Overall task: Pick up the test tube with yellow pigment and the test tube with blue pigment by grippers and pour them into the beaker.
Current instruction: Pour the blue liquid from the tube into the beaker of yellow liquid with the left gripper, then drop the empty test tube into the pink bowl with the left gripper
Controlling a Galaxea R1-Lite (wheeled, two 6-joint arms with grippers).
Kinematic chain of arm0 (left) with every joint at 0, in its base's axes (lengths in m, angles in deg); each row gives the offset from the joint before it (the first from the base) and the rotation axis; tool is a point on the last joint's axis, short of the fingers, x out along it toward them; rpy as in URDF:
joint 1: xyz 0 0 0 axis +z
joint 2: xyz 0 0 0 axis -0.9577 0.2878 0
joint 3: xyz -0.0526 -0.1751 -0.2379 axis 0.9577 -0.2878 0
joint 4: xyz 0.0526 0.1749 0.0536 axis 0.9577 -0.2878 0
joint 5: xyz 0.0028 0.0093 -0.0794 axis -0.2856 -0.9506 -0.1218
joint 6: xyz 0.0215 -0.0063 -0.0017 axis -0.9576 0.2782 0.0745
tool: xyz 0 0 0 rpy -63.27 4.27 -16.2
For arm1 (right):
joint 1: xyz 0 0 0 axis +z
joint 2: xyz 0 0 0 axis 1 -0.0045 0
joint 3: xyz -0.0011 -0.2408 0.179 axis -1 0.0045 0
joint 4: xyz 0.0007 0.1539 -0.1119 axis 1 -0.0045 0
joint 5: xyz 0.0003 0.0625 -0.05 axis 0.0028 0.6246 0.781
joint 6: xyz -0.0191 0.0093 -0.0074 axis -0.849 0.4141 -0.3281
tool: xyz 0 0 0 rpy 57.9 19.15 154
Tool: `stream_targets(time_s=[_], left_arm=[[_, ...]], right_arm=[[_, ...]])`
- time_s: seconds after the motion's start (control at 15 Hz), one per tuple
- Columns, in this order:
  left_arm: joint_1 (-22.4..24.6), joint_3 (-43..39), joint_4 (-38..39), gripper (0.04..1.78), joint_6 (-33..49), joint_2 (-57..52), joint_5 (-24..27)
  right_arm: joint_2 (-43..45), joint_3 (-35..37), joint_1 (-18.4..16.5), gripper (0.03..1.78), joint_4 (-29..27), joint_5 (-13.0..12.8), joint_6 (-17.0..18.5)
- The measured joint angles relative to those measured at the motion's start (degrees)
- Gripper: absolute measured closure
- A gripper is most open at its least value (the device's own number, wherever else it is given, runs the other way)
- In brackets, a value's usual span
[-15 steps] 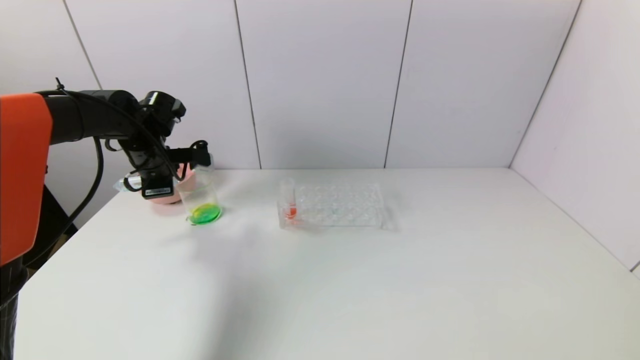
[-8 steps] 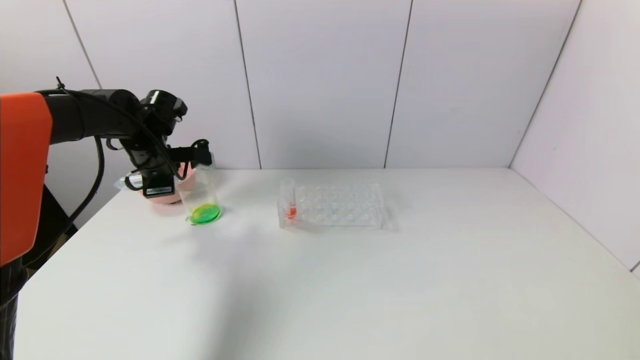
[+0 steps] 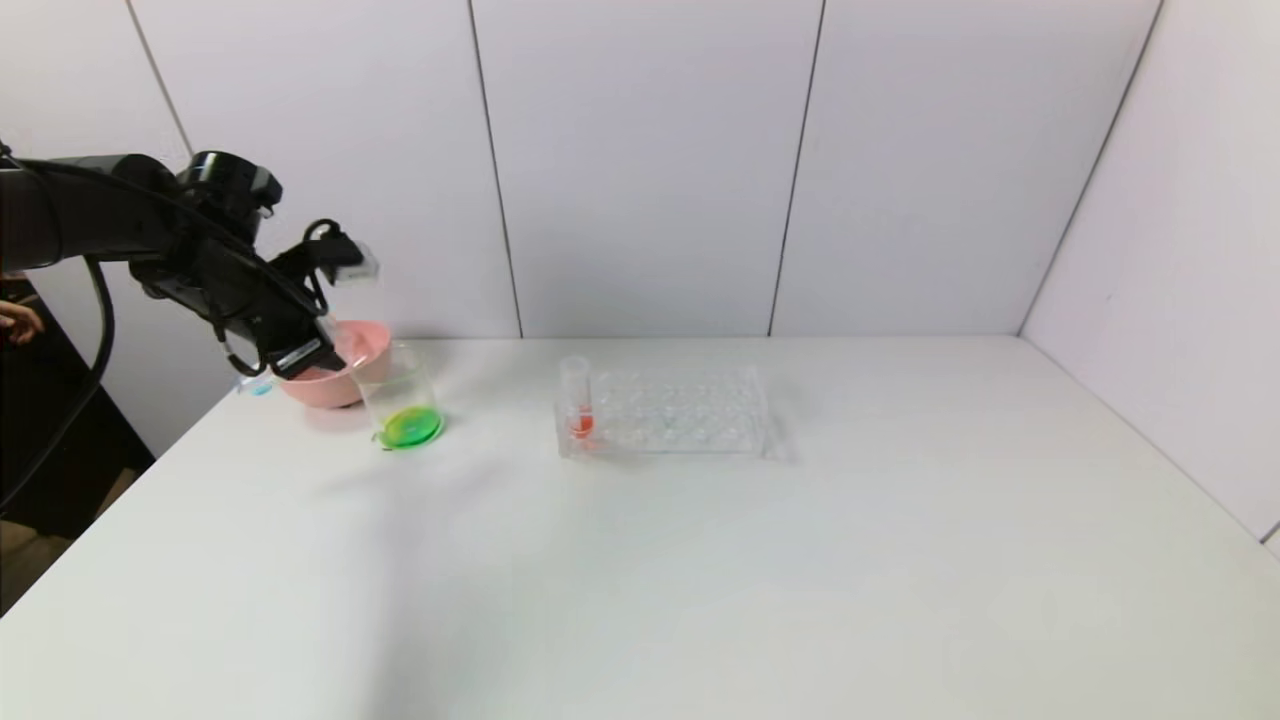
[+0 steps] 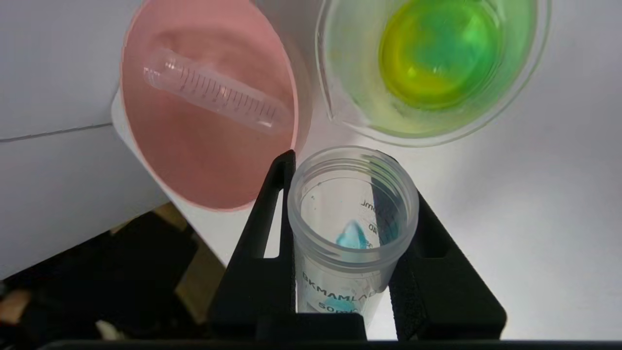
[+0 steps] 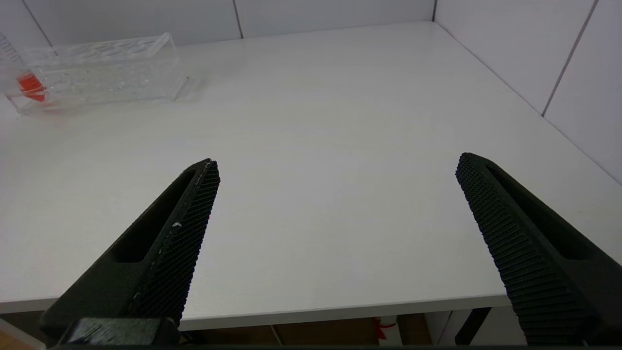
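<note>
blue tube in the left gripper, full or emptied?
Nearly empty. The test tube with blue pigment, clamped in the left gripper, shows only a small blue residue inside; the beaker holds green-yellow liquid.

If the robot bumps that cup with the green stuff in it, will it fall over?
Probably not easily. The beaker stands upright on the flat table, is wide for its height, and holds only shallow green liquid at the bottom, so it seems steady. It looks light, though, so a bump would likely slide it, perhaps against the pink bowl beside it.
</note>
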State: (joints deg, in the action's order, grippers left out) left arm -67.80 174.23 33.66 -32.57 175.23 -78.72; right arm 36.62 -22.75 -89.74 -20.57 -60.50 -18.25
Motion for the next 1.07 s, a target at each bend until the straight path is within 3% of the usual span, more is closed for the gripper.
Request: stream_targets(time_s=[0.2,0.4,0.6,0.73,1.07], left_arm=[[3.32,-0.52,6.67,1.29,12.50,-0.33,13.60],[4.06,-1.19,23.31,1.29,26.03,1.45,21.31],[4.33,-1.41,40.95,1.29,40.63,4.73,23.37],[4.28,-1.49,48.54,1.29,46.99,6.58,23.48],[4.23,-1.46,48.34,1.29,47.47,8.20,23.21]], right_arm=[[0.00,0.00,0.00,0.04,0.02,0.00,-0.02],[0.00,0.00,0.00,0.04,0.00,0.02,-0.02],[0.00,0.00,0.00,0.04,0.00,0.00,0.00],[0.00,0.00,0.00,0.04,0.00,0.00,0.00],[0.00,0.00,0.00,0.04,-0.02,0.00,0.00]])
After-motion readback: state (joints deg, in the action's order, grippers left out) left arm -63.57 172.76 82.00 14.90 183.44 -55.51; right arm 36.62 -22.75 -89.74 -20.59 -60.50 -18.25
